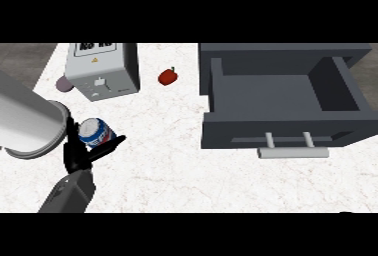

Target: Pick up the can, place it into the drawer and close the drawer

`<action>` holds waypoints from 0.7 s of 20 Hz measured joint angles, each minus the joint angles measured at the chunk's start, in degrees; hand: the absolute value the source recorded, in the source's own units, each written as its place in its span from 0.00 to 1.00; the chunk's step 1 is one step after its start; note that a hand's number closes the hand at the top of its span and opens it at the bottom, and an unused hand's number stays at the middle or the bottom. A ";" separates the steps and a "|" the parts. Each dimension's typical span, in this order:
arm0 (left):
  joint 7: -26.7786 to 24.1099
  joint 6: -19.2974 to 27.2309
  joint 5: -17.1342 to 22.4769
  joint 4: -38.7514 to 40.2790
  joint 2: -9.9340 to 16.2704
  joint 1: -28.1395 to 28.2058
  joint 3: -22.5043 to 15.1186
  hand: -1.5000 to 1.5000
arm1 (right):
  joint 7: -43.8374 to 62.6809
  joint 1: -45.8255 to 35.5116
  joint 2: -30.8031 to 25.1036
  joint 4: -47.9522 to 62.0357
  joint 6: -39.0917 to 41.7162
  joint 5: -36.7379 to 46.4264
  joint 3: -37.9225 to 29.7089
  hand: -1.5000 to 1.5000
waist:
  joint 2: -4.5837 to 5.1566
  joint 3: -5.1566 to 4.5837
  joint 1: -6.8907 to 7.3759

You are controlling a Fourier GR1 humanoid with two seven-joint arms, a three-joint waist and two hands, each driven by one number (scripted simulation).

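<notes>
**Can between the left hand's open fingers, drawer standing open at the right**

The can point(95, 132) is at the left of the scene, near the middle in depth, between the left hand's open fingers. The black fingers point(108, 144) lie open at the can's near and right side, and another part of the hand rises along its left side, so the can sits between them with its light top and blue-and-red label showing. You cannot tell from this view whether the can is lifted off the surface or resting on it.

The grey forearm point(68, 194) comes in from the near left edge and leads up to that hand. Just to the left of the can, a large pale grey cylinder point(26, 122) crosses in from the left edge; its rounded end lies close beside the hand and hides part of the surface there.

The drawer point(284, 102) is at the right, well apart from the can. It is pulled out toward you, its dark grey inside open to view, and its pale bar handle point(293, 151) sits on the near front.

Farther back on the left stands a light grey toaster point(103, 70) with a small mauve object point(64, 84) partly hidden at its left. A small red item point(168, 76) lies between the toaster and the drawer.

The right hand does not show anywhere.
</notes>
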 measured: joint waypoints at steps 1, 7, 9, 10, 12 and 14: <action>-0.60 -1.39 0.10 1.06 0.57 -0.26 0.08 1.00 | -0.41 -0.18 -0.22 0.62 0.24 -0.18 -0.48 0.00 | -0.01 -0.01 0.01; -2.88 -5.01 0.57 6.24 0.49 -4.78 0.32 1.00 | 1.05 -1.77 -0.71 0.09 -0.11 -0.49 -1.06 0.00 | 0.05 -0.01 -0.10; -4.67 -7.00 0.79 7.41 0.60 -4.77 0.48 1.00 | 0.50 -1.43 -0.26 -0.11 -0.20 0.15 -0.87 0.00 | 0.05 -0.02 -0.10; -5.45 -7.54 0.85 8.74 0.84 -5.64 0.79 1.00 | 0.73 -1.55 -0.21 -0.51 -0.35 0.26 -0.82 0.00 | 0.11 -0.03 -0.26; -5.46 -8.49 0.84 8.77 1.13 -6.34 0.50 1.00 | 1.55 -2.42 -0.41 -0.59 -0.81 0.67 -0.78 0.00 | 0.07 -0.01 -0.11; -5.78 -9.48 0.41 8.96 1.10 -7.04 -0.15 1.00 | 1.31 -1.43 -0.16 -1.27 -0.39 0.69 -0.79 0.00 | 0.03 0.00 -0.11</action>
